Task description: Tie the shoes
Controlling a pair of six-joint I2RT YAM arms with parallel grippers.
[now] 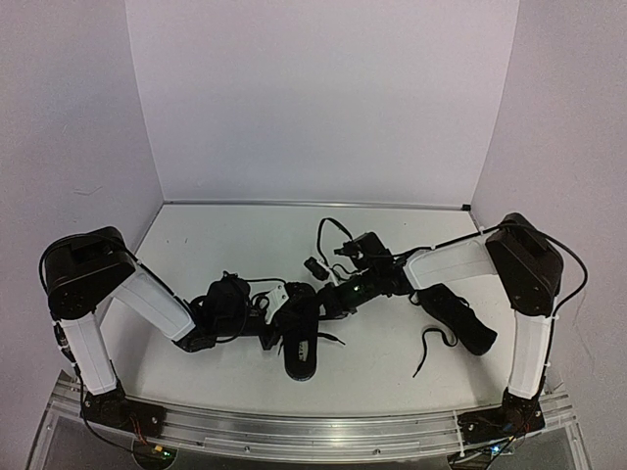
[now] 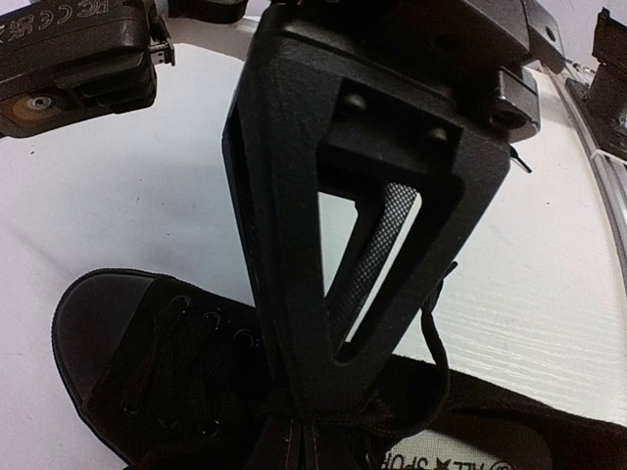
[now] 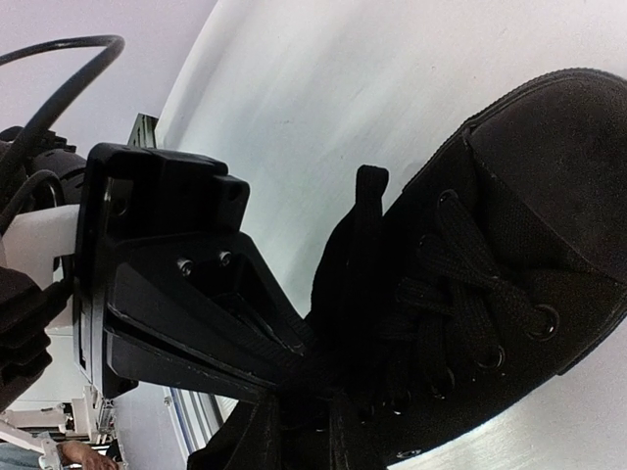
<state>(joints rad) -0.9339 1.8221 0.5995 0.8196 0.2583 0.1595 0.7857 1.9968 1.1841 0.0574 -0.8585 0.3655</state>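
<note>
- White tabletop [image 1: 392, 382], closed in by pale lilac walls [image 1: 323, 98] on three sides; a metal rail [image 1: 313, 431] along its near edge carries both arm bases
- Closest to the near edge, about midway along it, lies the middle shoe [image 1: 301, 343], all black, with its heel opening and pale insole label [image 1: 302, 349] toward the near edge and its toe toward the far edge; the left wrist view cuts the label's print off at the bottom
- Over this shoe, from the tabletop's left side, is the left gripper [image 2: 318, 390]: its fingers meet in a point, clenched, at the shoe's throat just behind the eyelets; black on black, so whether a strand is pinched between the tips cannot be told
- A thin lace [image 2: 438, 343] arcs up beside that gripper and drops toward the shoe opening; both its ends are hidden
- Near the right edge lies the second shoe [image 1: 460, 318], its far end covered by the right arm's white forearm [image 1: 446, 262]; a loose lace [image 1: 428, 348] trails from it toward the near edge
- From the far right, the right gripper [image 3: 289, 367] is at the middle shoe too; its fingertips vanish into dark fabric beside the crossed laces, so I cannot tell whether it is clenched or released, or on what
- A black upright strip [image 3: 369, 206] stands just beside it, tongue or loop, hard to make out
- Farthest back, a black cable [image 1: 328, 230] loops above the right wrist
</note>
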